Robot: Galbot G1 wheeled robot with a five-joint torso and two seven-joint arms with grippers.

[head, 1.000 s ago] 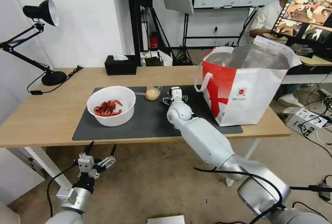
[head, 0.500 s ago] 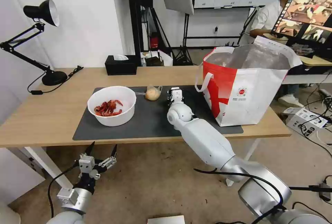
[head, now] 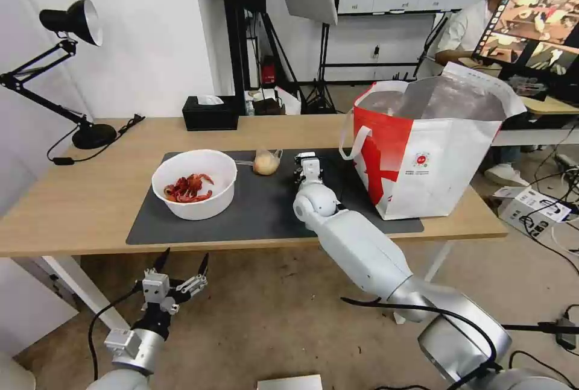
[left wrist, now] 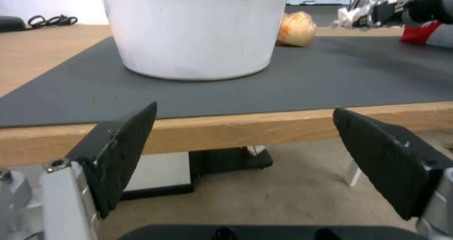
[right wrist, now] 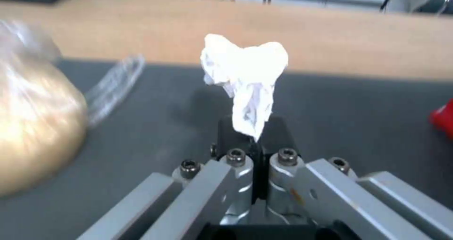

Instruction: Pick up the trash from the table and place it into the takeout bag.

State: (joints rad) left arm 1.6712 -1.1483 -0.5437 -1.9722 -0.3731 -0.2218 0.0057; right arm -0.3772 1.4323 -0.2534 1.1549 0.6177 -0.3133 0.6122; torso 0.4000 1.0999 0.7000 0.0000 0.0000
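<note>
My right gripper (head: 307, 162) hangs just above the dark grey mat (head: 259, 212), shut on the crumpled white tissue (right wrist: 245, 77), which sticks up between its fingers (right wrist: 236, 158). The small clear bag with a yellowish lump (head: 266, 163) (right wrist: 33, 126) lies on the mat just to its left. The white bowl of red crayfish shells (head: 193, 184) (left wrist: 196, 31) stands on the mat's left part. At the table's (head: 78, 197) right end stands the takeout bag (head: 434, 155), open-topped. My left gripper (head: 181, 269) (left wrist: 244, 109) hangs open below the table's front edge, in front of the bowl.
A black tissue box (head: 210, 114) sits at the table's back edge and a black desk lamp (head: 72, 22) at its far left. Cables and a white box (head: 531, 206) lie on the floor to the right. Tripods stand behind the table.
The right gripper's fingers have shut on the tissue and it has risen slightly. The left gripper has drifted a little lower and to the right.
</note>
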